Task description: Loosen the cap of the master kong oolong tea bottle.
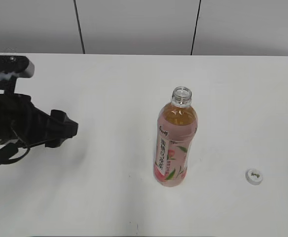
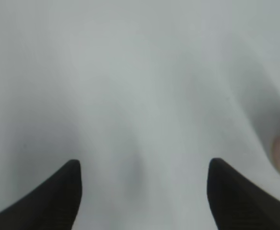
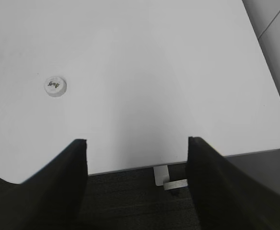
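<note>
White cap point(image 1: 254, 176) lies on the table point(image 1: 109, 197), right of the open bottle point(image 1: 175, 143), so your loosening looks finished. Both grippers, left point(image 2: 145, 191) and right point(image 3: 137, 182), stand wide and empty; next you only retreat.

The scene is evenly, brightly lit. Soft shadows are cast on the white table point(image 1: 109, 89). The left wrist view is blurred throughout; beyond the fingers point(image 2: 53, 201) nothing is sharp.

The white worktop point(image 1: 109, 89) carries the master kong oolong tea bottle point(image 1: 176, 143), standing upright with its neck open, and the cap point(image 1: 254, 176) lying apart to its right.
</note>
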`<action>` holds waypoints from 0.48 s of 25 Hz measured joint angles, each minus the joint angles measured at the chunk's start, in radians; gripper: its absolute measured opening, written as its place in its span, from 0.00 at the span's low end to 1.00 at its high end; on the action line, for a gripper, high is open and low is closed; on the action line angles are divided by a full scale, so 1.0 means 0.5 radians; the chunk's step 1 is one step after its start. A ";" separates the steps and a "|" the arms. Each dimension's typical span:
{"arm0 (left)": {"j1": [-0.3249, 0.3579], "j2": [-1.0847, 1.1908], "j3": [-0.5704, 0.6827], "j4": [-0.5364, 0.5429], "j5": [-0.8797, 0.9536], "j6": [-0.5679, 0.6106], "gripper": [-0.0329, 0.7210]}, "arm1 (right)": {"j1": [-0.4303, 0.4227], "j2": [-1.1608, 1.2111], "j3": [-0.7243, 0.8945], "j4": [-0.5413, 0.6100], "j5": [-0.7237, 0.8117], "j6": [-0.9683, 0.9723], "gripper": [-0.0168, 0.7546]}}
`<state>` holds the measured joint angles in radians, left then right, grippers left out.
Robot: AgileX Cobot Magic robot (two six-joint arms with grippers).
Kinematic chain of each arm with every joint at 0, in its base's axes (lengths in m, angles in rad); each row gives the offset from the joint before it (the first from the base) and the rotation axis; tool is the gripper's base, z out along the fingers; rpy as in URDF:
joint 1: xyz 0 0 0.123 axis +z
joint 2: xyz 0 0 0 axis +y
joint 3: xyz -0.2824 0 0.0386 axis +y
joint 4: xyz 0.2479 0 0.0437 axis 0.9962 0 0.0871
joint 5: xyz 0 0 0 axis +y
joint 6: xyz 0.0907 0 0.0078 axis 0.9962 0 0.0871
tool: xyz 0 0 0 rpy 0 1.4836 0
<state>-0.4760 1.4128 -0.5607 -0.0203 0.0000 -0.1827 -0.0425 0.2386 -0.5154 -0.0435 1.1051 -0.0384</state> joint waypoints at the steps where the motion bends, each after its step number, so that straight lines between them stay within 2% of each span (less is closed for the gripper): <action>1: 0.020 -0.015 0.000 -0.011 0.066 0.000 0.69 | 0.000 0.000 0.000 0.000 0.000 0.000 0.66; 12: 0.033 -0.690 -0.084 -0.064 0.527 0.000 0.67 | 0.000 0.000 0.002 0.004 -0.002 0.015 0.66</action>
<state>-0.4593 1.0680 -0.6026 -0.0523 0.2635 -0.1827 -0.0425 0.2386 -0.5145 -0.0417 1.1044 -0.0307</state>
